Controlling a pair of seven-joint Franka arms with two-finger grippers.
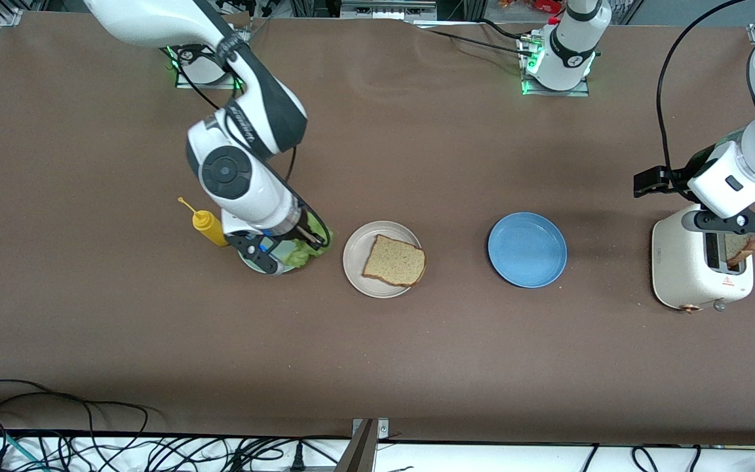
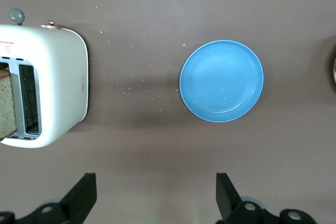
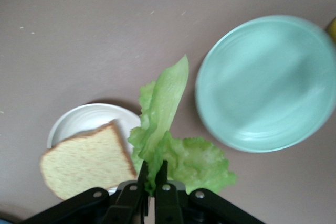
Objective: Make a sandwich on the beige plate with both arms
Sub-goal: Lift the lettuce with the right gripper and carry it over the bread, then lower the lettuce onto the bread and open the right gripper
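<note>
While the right claw (image 3: 152, 182) is pinching a ruffled lettuce leaf (image 3: 168, 140) between nearly closed fingers, the leaf is hanging in the air, its long axis running away from the fingertips and its pale tip pointing out over the bare surface (image 1: 377, 367) between the mint-green plate (image 3: 268, 82) and the beige plate (image 3: 89, 121). In the front view the right claw (image 1: 309, 239) is sitting above the edge of the mint-green plate (image 1: 266, 264), and the leaf (image 1: 305, 249) is showing only as a green fringe under the wrist. The right arm is reaching down from its base, with the forearm sloping toward the front camera and the wrist covering most of that plate. A yellow mustard bottle (image 1: 206, 223) is standing just beside the plate, toward the right arm's end of the surface.

One slice of brown bread (image 1: 394, 260) is lying flat on the beige plate (image 1: 358, 252), off-centre, with one corner pointing toward the robots' bases.

The left claw (image 2: 156, 195) is standing wide and holding nothing, its two fingers (image 2: 84, 195) well apart, hovering over the white toaster (image 1: 692, 269). The left arm is bending down from the edge of the front view, part of it cut off. A second slice (image 1: 741, 248) is standing in a toaster slot, mostly hidden. The blue plate (image 1: 527, 249) is lying between the toaster and the beige plate.
</note>
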